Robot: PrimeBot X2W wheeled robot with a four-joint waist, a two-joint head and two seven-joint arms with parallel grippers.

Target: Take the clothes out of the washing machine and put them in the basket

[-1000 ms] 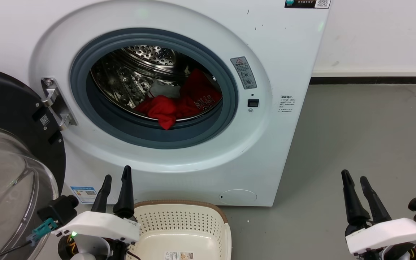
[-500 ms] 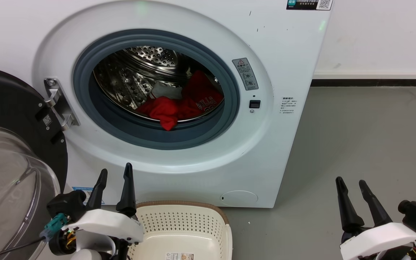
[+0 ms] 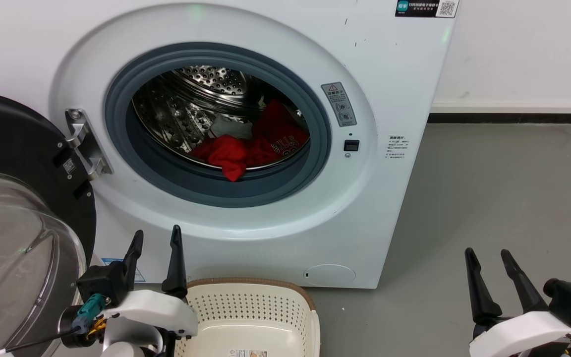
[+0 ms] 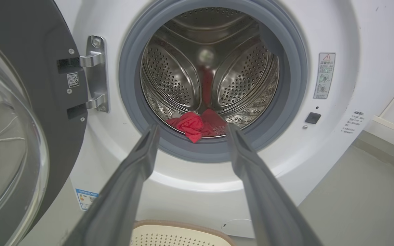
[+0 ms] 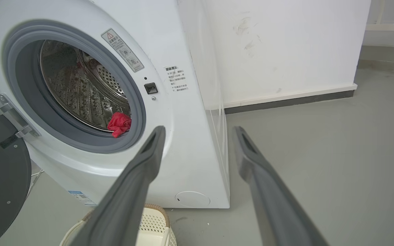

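The red clothes (image 3: 246, 148) lie heaped at the front lip of the drum of the white washing machine (image 3: 365, 208), one fold drooping over the grey ring; they also appear as clothes (image 4: 197, 123) and clothes (image 5: 119, 123). Pale lettering shows on the right garment. The cream basket (image 3: 251, 307) stands on the floor below the opening, with nothing visible in it. My left gripper (image 3: 155, 236) is open, low, in front of the washer and left of the basket. My right gripper (image 3: 488, 254) is open over the floor at the right.
The round glass door (image 3: 18, 233) hangs open at the left on its steel hinge (image 3: 85, 144). Grey floor (image 3: 488, 188) stretches right of the machine to a white wall with a dark skirting (image 3: 503, 118).
The left gripper is still open and its wrist has shifted slightly right. The picture has slid a little down and right, so the camera moved. The clothes lie as before.
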